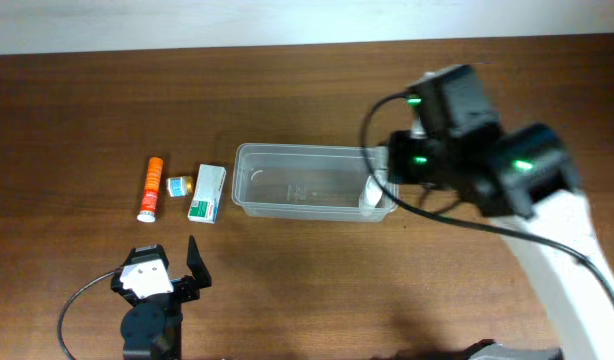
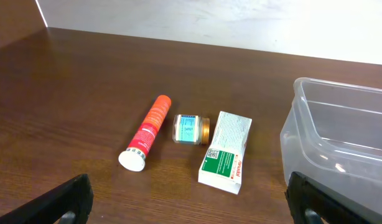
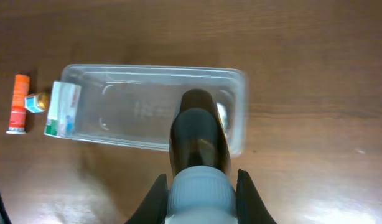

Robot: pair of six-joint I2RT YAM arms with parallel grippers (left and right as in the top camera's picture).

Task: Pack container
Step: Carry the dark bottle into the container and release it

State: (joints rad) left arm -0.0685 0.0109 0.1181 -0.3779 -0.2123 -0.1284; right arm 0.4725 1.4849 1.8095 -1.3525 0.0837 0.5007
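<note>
The right jaws clench a brown bottle (image 3: 199, 134) directly over the container's (image 3: 147, 68) right end, its long axis pointing roughly downward; the left jaws are released.

Overhead view, left of centre: three small items in a row on the dark wood-grain counter (image 1: 87, 100).

(a) Orange tube (image 1: 150, 188) with a white cap at its lower end, lying flat.

(b) Small clear jar (image 1: 179, 185) with a blue-and-white label, on its side between the tube and the box. In the left wrist view its amber lid points toward the box.

(c) White-and-green box (image 1: 207, 193), lying flat, rightmost of the three.

A pale strip of wall (image 1: 187, 20) runs along the top edge.

Right wrist view, lower centre: dark bottle (image 3: 199, 134) with a pale cap (image 3: 200, 196), seen end-on from the cap and blurred.
</note>
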